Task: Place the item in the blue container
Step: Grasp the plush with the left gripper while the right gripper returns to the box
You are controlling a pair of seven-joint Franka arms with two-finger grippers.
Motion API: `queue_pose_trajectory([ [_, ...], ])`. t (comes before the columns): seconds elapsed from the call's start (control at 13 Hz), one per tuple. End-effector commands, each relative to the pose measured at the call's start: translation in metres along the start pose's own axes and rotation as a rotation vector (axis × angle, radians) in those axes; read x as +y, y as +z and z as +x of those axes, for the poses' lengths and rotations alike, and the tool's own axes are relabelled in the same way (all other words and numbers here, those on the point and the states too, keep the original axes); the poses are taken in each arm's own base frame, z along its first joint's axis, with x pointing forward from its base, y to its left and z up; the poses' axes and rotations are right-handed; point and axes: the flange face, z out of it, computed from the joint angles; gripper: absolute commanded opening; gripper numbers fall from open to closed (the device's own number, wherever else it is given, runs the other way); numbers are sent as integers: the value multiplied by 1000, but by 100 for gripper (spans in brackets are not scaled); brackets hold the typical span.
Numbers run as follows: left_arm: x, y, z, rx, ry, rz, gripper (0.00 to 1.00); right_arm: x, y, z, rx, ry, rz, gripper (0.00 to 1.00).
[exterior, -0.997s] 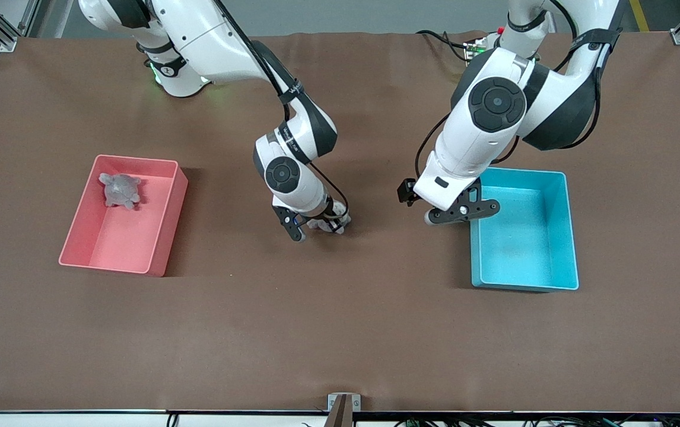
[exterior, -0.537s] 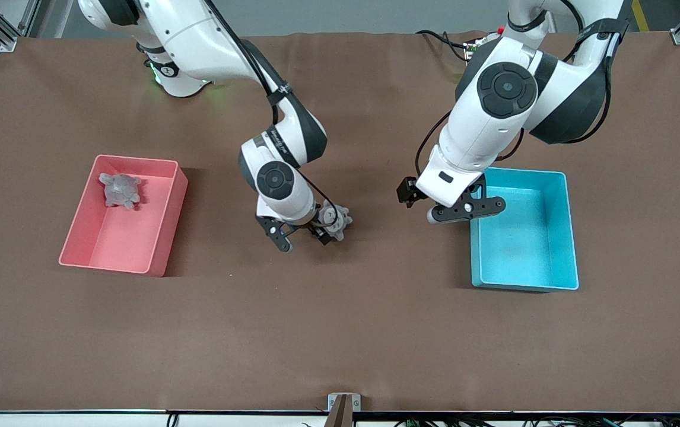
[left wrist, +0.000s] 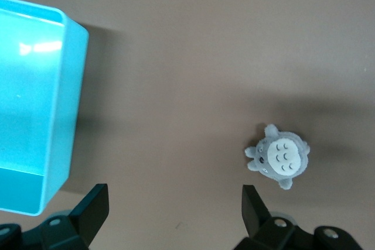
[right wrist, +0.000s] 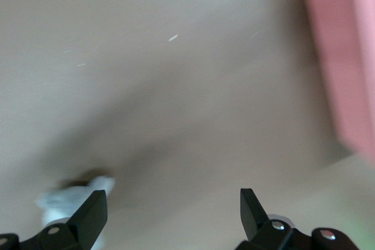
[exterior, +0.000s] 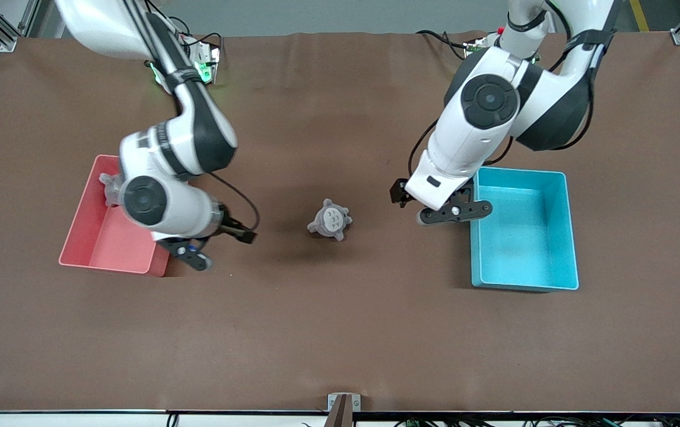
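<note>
The item, a small grey plush toy (exterior: 330,220) with a pale belly, lies by itself on the brown table, about midway between the two bins (left wrist: 279,156). The blue container (exterior: 571,237) stands toward the left arm's end (left wrist: 35,103) with nothing in it. My left gripper (exterior: 456,212) hangs open over the table beside the container's wall, between it and the toy (left wrist: 173,209). My right gripper (exterior: 218,246) is open and holds nothing, over the table by the pink bin's corner (right wrist: 171,210). In the right wrist view the toy (right wrist: 70,200) is a pale blur by one finger.
A pink bin (exterior: 102,246) stands toward the right arm's end (right wrist: 340,57). A second grey plush (exterior: 108,187) lies in it, mostly hidden by the right arm. A cable box (exterior: 479,44) sits by the left arm's base.
The right gripper opened, let go of the plush toy on the table and swung away toward the pink bin. The left gripper drifted slightly toward the toy.
</note>
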Motion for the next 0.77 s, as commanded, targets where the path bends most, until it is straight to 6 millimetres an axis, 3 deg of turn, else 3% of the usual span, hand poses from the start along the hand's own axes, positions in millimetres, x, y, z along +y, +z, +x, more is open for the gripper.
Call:
queue_pose_trajectory([
  [0.0, 31, 39, 1, -31, -7, -102, 100, 79, -8, 19, -24, -173, -54, 100],
  [0.15, 63, 73, -9, -28, 2, -158, 100, 136, -7, 35, -42, -254, -64, 100],
  [0.31, 92, 109, -22, -1, 25, -200, 100, 177, -1, 35, -64, -301, -67, 100],
  [0.46, 111, 136, -26, 51, 28, -251, 99, 199, 1, 26, -27, -339, -158, 100],
  [0.69, 136, 171, -45, 78, 6, -281, 99, 224, 31, 14, 16, -362, -211, 100],
])
